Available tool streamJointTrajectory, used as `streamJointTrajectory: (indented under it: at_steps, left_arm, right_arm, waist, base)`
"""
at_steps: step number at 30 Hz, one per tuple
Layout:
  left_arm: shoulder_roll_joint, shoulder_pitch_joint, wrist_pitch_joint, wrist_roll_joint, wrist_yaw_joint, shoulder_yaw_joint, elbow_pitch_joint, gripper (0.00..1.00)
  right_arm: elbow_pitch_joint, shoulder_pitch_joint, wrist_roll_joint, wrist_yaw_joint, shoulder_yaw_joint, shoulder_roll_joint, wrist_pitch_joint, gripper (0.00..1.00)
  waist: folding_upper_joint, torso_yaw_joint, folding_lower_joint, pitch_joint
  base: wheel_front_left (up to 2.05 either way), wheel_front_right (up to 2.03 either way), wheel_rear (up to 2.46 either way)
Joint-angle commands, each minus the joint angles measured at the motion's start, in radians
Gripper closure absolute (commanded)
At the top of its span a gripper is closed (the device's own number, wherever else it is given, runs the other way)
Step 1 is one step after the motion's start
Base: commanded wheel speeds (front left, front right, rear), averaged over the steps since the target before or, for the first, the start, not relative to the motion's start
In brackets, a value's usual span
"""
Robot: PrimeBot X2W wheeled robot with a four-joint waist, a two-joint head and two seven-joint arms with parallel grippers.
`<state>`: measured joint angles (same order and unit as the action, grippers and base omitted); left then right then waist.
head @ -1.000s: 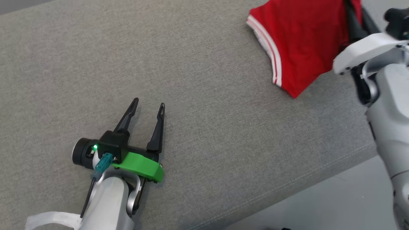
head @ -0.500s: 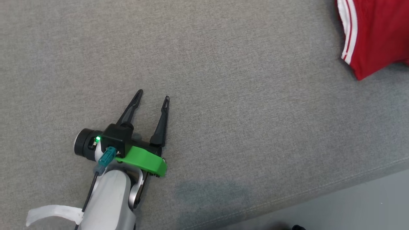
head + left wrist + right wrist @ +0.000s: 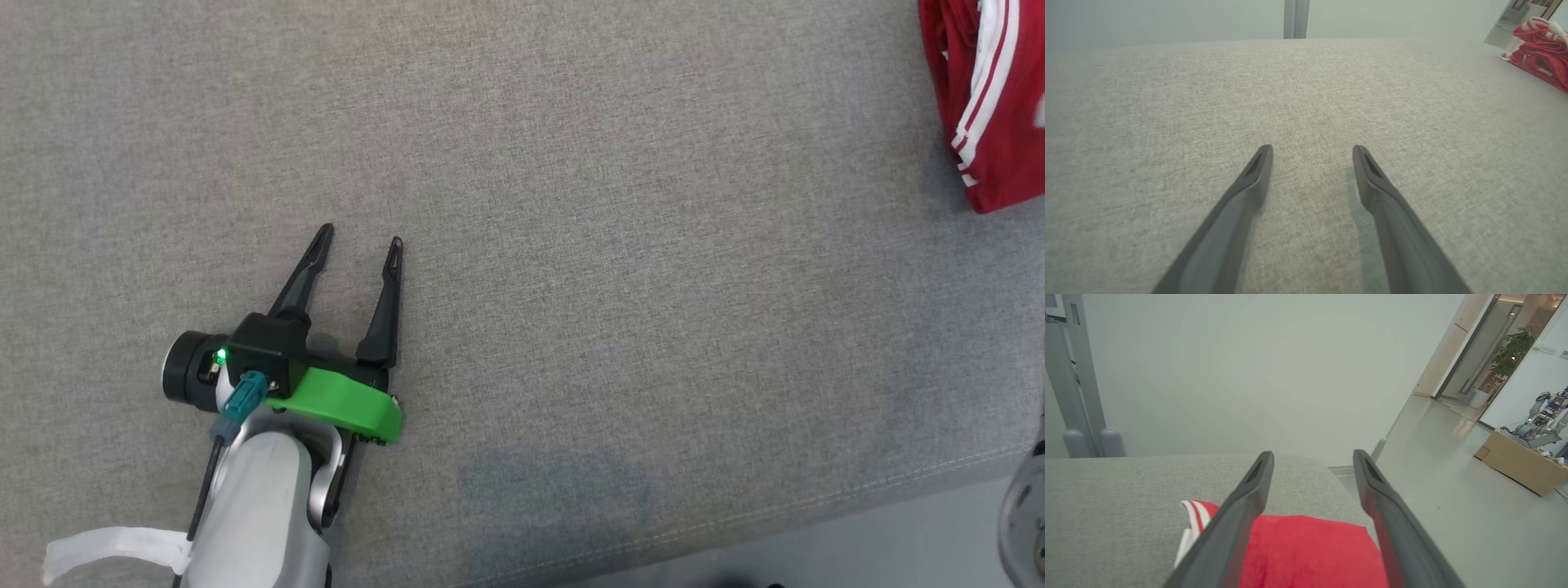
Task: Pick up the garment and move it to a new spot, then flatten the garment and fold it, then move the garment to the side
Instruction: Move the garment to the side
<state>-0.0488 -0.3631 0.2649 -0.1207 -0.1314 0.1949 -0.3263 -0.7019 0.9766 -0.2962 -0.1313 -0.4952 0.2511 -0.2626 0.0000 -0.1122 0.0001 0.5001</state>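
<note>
red garment just released at right edge of cushion; right gripper spread above it, left gripper spread; final move judged done.

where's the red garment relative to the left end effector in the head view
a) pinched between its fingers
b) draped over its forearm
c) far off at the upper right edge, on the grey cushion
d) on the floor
c: the red garment lies at the upper right edge on the grey cushion, well apart from the left end effector, whose fingers are spread with nothing between them.
</note>
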Motion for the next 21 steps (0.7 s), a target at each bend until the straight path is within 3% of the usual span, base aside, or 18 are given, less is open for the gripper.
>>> streamJointTrajectory:
  at_steps: [1,5,8,11,21]
  left_arm:
    - [-0.01,0.018,-0.002,0.011,0.003,-0.018,-0.011,0.0]
    - [-0.006,0.041,-0.001,0.019,0.003,-0.042,0.007,0.0]
    - [-0.006,0.051,-0.001,0.018,0.003,-0.059,0.002,0.0]
    - [-0.004,0.083,-0.001,-0.005,0.014,-0.078,-0.01,0.0]
    - [-0.004,0.162,-0.001,-0.044,0.065,-0.092,-0.052,0.0]
  right_arm:
    - [0.035,-0.042,0.042,0.002,0.057,-0.025,-0.002,0.0]
    - [0.1,-0.134,0.139,0.001,0.177,-0.092,-0.002,0.0]
    - [0.12,-0.181,0.181,0.002,0.235,-0.106,-0.002,0.0]
    - [0.128,-0.285,0.25,0.002,0.354,-0.129,-0.002,0.0]
    - [0.132,-0.48,0.343,0.002,0.465,-0.175,-0.002,0.0]
  waist:
    - [0.0,0.0,-0.0001,-0.023]
    - [0.0,0.005,-0.0001,-0.065]
    - [0.0,0.013,-0.0001,-0.09]
    - [0.0,0.037,-0.0001,-0.145]
    - [0.0,0.121,-0.0001,-0.284]
  base:
    - [0.0,0.0,0.0]
    - [0.0,0.0,0.0]
    - [0.0,0.0,0.0]
    - [0.0,0.0,0.0]
    - [0.0,0.0,0.0]
